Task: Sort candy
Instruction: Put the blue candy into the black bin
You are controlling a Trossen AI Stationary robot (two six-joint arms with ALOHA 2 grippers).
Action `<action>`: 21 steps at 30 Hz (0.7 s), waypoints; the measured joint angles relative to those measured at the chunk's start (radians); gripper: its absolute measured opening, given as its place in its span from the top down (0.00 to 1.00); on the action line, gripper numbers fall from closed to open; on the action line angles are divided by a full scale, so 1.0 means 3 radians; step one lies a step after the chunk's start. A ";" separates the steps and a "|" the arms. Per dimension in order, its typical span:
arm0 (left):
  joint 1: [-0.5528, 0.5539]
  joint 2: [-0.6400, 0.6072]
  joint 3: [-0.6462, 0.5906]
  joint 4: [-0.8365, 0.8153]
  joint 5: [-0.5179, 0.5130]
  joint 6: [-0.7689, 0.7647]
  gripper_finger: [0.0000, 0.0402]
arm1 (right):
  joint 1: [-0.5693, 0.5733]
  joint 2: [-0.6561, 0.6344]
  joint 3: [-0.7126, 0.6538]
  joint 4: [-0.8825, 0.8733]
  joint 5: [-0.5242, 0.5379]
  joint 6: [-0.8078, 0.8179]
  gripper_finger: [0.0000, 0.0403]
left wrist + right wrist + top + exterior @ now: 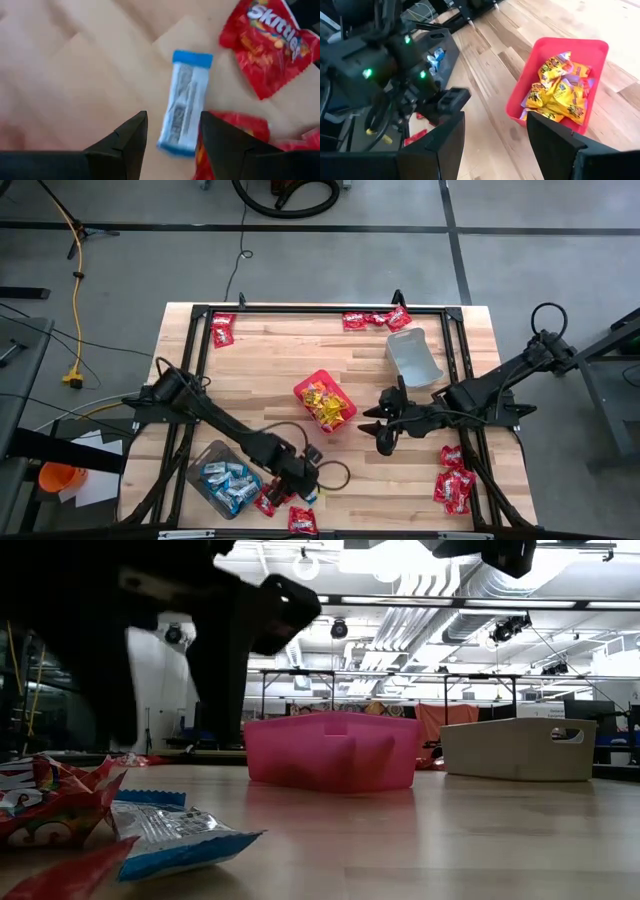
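A blue-and-white candy packet (pixel 185 107) lies flat on the wood near the table's near edge, also seen in the low view (pixel 170 835). My left gripper (pixel 172 132) is open just above it (pixel 310 485), one finger on either side of the packet's end; I see no touch. Red packets (pixel 270 45) lie beside it (pixel 50 805). Yellow candy (pixel 560 90) fills the red bin (pixel 325 402). Blue-and-white packets sit in the clear tub (pixel 225 480). My right gripper (pixel 495 135) is open, hovering right of the red bin (pixel 385 430).
A grey tub (pixel 413 355) stands behind the right gripper. Red packets lie in groups at the far left (pixel 222 330), far middle (pixel 375 318), near right (pixel 455 480) and near edge (pixel 300 520). A black frame (pixel 320 308) runs along the table's edges.
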 joint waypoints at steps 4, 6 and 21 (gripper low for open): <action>-0.0095 0.0164 -0.0001 0.0136 -0.0006 -0.0035 0.58 | -0.0002 0.0000 0.0000 -0.0055 0.0000 0.0000 0.49; -0.0130 0.0223 0.0000 0.0178 -0.0022 -0.0039 0.58 | -0.0007 0.0000 -0.0001 -0.0092 0.0000 0.0000 0.49; -0.0058 0.0276 -0.0005 0.0171 -0.0218 -0.0777 0.76 | -0.0009 0.0001 -0.0001 -0.0159 0.0032 -0.0009 0.49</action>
